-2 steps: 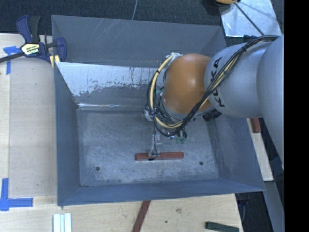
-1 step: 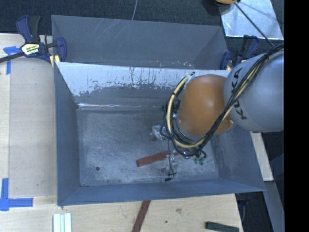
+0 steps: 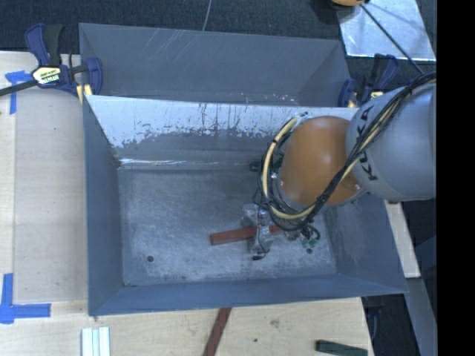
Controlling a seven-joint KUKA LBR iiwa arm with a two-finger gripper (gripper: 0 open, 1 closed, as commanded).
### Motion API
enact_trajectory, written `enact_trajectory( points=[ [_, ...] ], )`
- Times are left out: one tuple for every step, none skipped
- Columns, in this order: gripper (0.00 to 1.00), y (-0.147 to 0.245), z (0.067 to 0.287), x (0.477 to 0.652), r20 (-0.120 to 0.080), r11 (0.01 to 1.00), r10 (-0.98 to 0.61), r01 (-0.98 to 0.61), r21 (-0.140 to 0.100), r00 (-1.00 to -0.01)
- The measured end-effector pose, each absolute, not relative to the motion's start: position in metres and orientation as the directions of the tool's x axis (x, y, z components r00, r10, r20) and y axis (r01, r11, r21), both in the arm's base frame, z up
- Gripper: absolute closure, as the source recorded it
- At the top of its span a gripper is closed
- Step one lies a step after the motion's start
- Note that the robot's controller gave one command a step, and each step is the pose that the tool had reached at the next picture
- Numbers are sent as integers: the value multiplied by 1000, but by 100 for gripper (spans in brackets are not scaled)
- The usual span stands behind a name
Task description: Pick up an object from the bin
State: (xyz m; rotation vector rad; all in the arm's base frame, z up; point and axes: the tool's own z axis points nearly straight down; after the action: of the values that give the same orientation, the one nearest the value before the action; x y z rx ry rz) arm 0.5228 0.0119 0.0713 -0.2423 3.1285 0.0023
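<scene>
Camera view, one entry: grey metal bin (image 3: 100,221), contents as listed.

Item 1, end effector (image 3: 259,236): low over the bin floor, beneath the arm's orange cover (image 3: 315,162), on the arm that enters from the view's right. State: open or closed cannot be told, since cables and the wrist body mask the tip.

Item 2, red-brown flat stick (image 3: 226,236): long and thin, lying flat on the bin floor. Position: its right-hand part lies directly under the end effector, and the rest runs out from the end effector toward the view's left. Long axis: nearly level across the view, with the left end a shade lower. Whether the end effector touches it or stands just above it cannot be told.

Item 3, small dark speck (image 3: 151,258): well apart from the end effector, leftward and a little toward the view's bottom. Kind not legible.

Judgement: the stick is the likely object of the pick. The closing line should lie across its long axis, not along it. The end effector stands off-centre toward the right end, so the free left length may droop or swing on lifting.
</scene>
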Motion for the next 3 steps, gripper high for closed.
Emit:
enact_trajectory(
  points=[
    [100,12,71,523,-4,988,-153,-153,1,-988],
    [100,-7,189,569,-3,984,-178,-178,0,-984],
    [100,-7,189,569,-3,984,-177,-177,0,-984]
  ],
)
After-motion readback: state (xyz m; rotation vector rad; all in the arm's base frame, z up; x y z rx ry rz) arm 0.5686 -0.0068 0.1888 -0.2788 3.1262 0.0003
